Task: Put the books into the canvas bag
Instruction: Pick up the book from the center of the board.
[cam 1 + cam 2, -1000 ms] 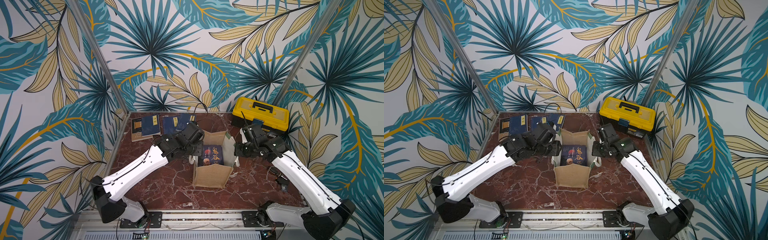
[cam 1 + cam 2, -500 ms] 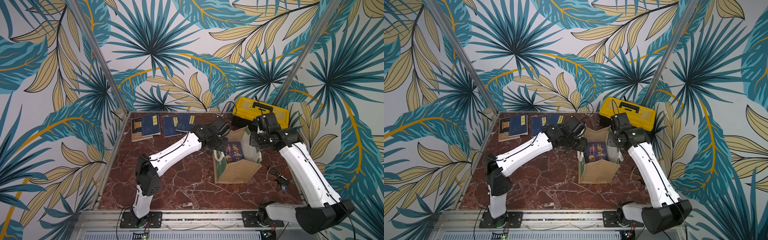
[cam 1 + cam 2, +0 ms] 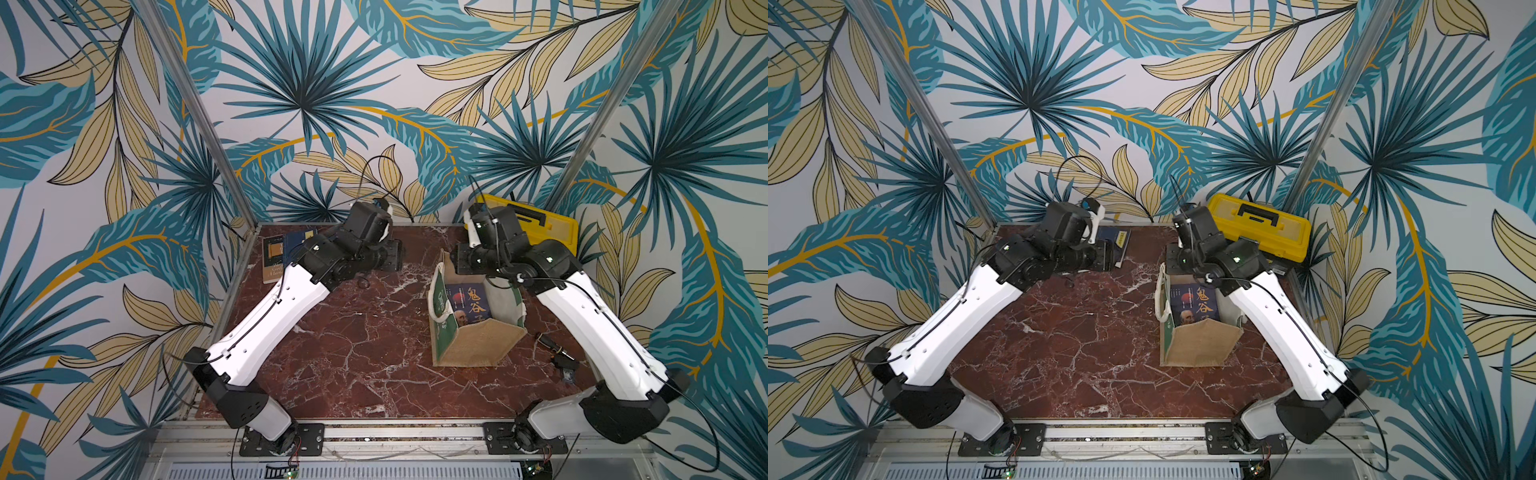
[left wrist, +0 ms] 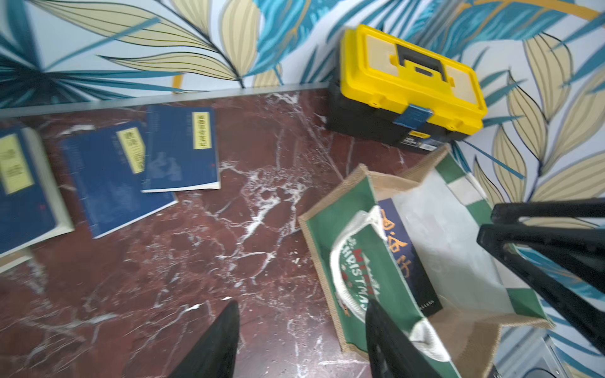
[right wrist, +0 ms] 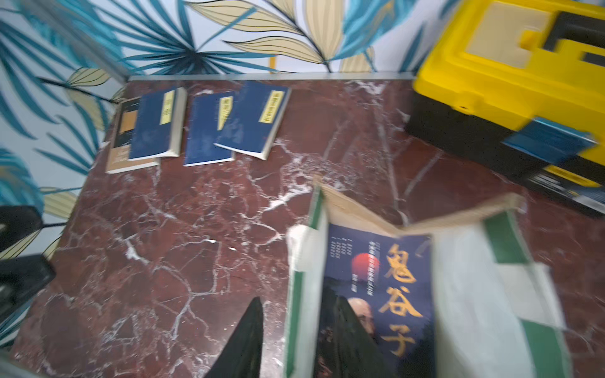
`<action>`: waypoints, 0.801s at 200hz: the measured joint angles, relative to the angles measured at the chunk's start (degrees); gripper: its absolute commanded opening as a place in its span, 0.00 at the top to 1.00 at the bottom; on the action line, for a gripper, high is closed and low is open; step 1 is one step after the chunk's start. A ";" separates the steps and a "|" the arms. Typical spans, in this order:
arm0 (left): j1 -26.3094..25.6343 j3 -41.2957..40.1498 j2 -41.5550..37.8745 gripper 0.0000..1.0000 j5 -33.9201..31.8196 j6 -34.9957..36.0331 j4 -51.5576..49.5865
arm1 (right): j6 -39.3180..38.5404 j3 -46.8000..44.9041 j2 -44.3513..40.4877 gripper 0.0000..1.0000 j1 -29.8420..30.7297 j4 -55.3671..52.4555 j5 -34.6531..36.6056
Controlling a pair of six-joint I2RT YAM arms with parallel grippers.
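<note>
Right tool point(image 5: 298, 301) well above canvas bag point(image 5: 474, 294) rim

Both top views look steeply down from high above the front edge of the bench point(image 3: 365, 340) and face the rear wall. They are distant and take in the whole bench and both arms, with the canvas bag point(image 3: 473, 349) right of centre and the toolbox point(image 3: 1258, 224) behind it. The left wrist camera looks obliquely down past the left gripper point(image 4: 301, 314) at moderate range. The right wrist camera sits closer, past the right gripper point(image 5: 299, 304), nearly over the bag mouth. Both wrist views share the bag, the toolbox and the navy books point(image 5: 209, 127) along the rear wall.
</note>
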 measured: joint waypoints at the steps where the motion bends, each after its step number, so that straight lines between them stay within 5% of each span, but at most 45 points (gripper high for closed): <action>1: 0.20 -0.17 -0.11 0.37 0.07 0.00 0.09 | 0.00 0.13 0.22 0.61 0.15 0.11 -0.02; 49: 13.99 -10.82 -0.13 0.37 7.45 -0.61 4.28 | 2.19 6.45 16.46 0.52 3.41 5.62 -2.01; 91: 20.98 -11.74 7.39 0.37 14.23 -1.53 11.74 | 4.35 13.90 31.82 0.46 2.36 10.03 -3.04; 160: 23.65 5.90 36.24 0.36 18.21 -5.44 17.16 | 8.28 28.57 53.22 0.45 -3.72 15.89 -6.75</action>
